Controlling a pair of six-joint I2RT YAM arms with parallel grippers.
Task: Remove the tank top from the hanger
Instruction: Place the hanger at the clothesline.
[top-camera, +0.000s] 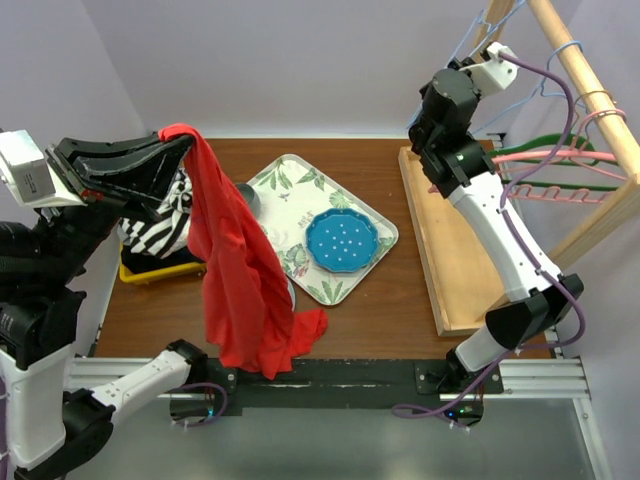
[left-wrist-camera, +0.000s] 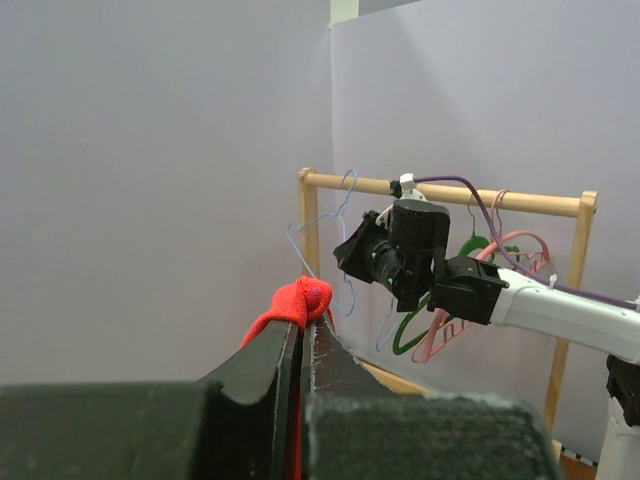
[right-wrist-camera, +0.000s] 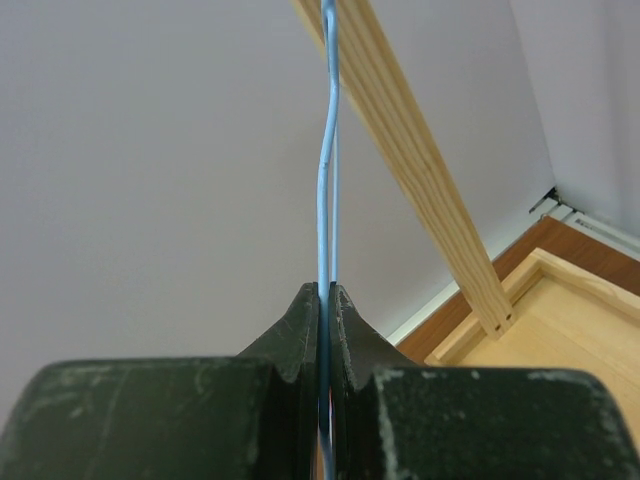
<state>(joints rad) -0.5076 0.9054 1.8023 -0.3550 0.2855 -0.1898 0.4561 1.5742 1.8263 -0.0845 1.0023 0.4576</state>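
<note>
The red tank top (top-camera: 240, 280) hangs in a long drape from my left gripper (top-camera: 178, 138), which is shut on its upper end high over the table's left side. Its lower end lies bunched on the table near the front edge. In the left wrist view a knot of red fabric (left-wrist-camera: 300, 300) sticks out above my closed left gripper (left-wrist-camera: 304, 325). My right gripper (top-camera: 500, 45) is raised at the wooden rack, shut on the thin blue wire hanger (top-camera: 487, 22). The blue wire (right-wrist-camera: 325, 150) runs up out of the closed right gripper (right-wrist-camera: 326, 292). The tank top and the hanger are well apart.
A floral tray (top-camera: 285, 185) holding a blue plate (top-camera: 342, 241) lies mid-table. A black-and-white striped cloth (top-camera: 165, 225) sits in a bin at the left. The wooden rack (top-camera: 580, 75) with pink and green hangers (top-camera: 560, 155) stands on a board (top-camera: 450, 250) at the right.
</note>
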